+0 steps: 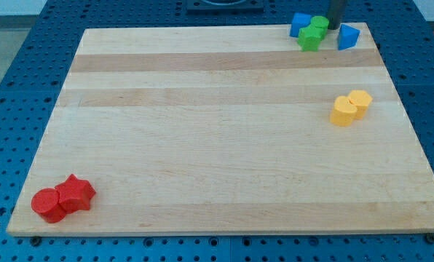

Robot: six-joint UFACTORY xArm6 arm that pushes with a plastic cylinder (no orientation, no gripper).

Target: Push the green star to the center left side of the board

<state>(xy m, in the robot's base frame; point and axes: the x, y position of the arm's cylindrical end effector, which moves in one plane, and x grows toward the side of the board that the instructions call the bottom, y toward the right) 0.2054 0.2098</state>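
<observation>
Single view, looking down at an angle on a pale wooden board (224, 145) resting on a blue perforated tabletop (28, 65).

Cluster at the view's top right corner of the board:
- green star (310, 39), lying near the top edge, between two blue blocks.
- second green block (320, 26), shape unclear, just behind the star toward the view's top, touching or nearly touching it.
- blue block (300, 24) on the cluster's left, against the green pair; shape not resolved.
- blue triangular block (348, 36) on the cluster's right, slightly apart from the star.

Dark rod entering from the view's top edge; my tip (334, 28) down between the upper green block and the blue triangular block, just right of the green pair. Contact with either block cannot be told. No fingers on this rig, so no open or closed state to record.

Right side, mid-height: yellow heart-like block (342, 111) and a second yellow block (360, 101), touching each other, well apart from the top cluster.

Bottom left corner: red cylinder (48, 204) and red star (76, 193), touching.

Green star far from the centre left of the board.
</observation>
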